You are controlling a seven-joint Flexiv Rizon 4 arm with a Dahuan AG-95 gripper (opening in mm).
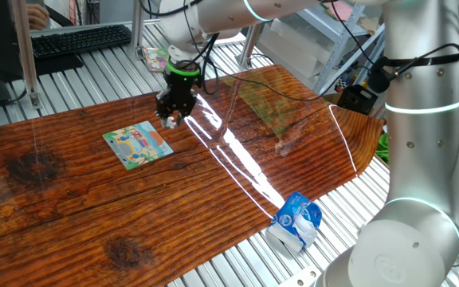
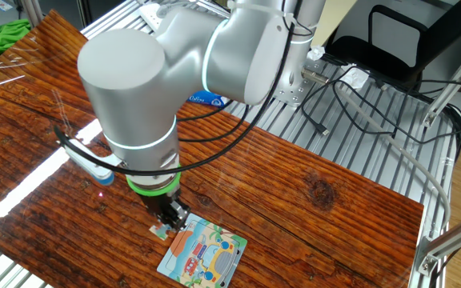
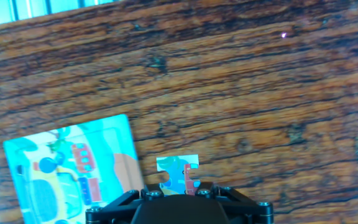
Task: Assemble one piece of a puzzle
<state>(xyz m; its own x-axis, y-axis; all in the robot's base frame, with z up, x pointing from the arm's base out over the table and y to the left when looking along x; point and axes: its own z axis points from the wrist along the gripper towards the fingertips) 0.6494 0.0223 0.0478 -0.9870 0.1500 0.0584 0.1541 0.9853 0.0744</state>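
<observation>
The puzzle board lies flat on the wooden table, a small square with a light blue, green and orange cartoon and a pale rim. It also shows in the other fixed view and at the lower left of the hand view. My gripper hangs just right of the board's far corner, low over the table. It is shut on a small puzzle piece, blue, green and orange, held beside the board's edge. The piece also shows in the other fixed view.
A pink-and-green picture board lies behind the gripper at the table's far edge. A crumpled blue-and-white pack sits at the near right edge. A keyboard lies at the back left. Cables run behind the table.
</observation>
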